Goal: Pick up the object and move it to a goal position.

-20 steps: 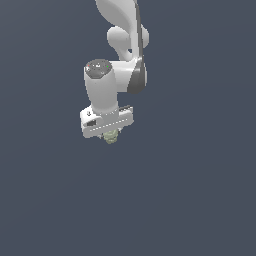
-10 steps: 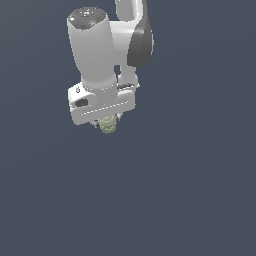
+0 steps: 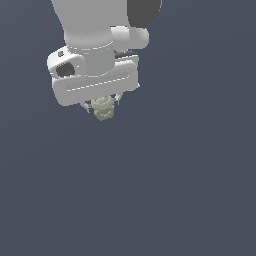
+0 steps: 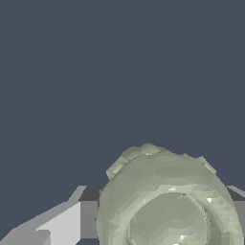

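The object [image 3: 104, 108] is a small lumpy pale olive-green blob hanging under the white hand of the arm, high in the exterior view. My gripper [image 3: 103, 106] is shut on it, with a short finger on each side and the blob poking out below them. Close up in the wrist view, the object [image 4: 167, 201] fills the space between the fingers [image 4: 57, 225] as a rounded, ridged swirl. Its upper part is hidden by the hand in the exterior view.
The white arm and wrist [image 3: 95, 45] fill the upper part of the exterior view. Everything else in both views is a plain dark blue-grey ground.
The hand with the object has grown much larger in the exterior view and sits higher, moving toward the camera. The grip on the object is unchanged.
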`<state>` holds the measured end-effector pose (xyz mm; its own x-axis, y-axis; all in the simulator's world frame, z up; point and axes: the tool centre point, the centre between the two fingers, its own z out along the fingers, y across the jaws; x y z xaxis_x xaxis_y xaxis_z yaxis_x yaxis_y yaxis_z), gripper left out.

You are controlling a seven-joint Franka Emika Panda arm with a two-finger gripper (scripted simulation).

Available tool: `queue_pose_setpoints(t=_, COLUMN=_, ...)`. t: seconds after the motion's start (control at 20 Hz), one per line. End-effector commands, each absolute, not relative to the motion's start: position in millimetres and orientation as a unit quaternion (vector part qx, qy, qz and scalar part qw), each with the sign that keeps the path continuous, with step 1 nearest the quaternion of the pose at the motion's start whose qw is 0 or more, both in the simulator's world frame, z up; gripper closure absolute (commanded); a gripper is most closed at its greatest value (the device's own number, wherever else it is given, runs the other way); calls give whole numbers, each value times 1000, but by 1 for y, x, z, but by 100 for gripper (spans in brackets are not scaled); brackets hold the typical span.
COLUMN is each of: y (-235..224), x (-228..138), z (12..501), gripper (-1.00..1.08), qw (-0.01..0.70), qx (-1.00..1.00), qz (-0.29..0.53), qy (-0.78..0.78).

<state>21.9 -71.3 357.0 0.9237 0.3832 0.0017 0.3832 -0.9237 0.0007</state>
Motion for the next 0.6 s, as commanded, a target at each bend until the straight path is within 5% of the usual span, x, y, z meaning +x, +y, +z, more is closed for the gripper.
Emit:
queue_pose_setpoints(t=0.0, y=-71, x=26, z=377, gripper=108, qw=0, qx=981, qz=0, qy=195)
queue_pose_setpoints(t=0.55, y=-70, x=44, z=444, gripper=108, qw=0, qx=981, qz=0, qy=195)
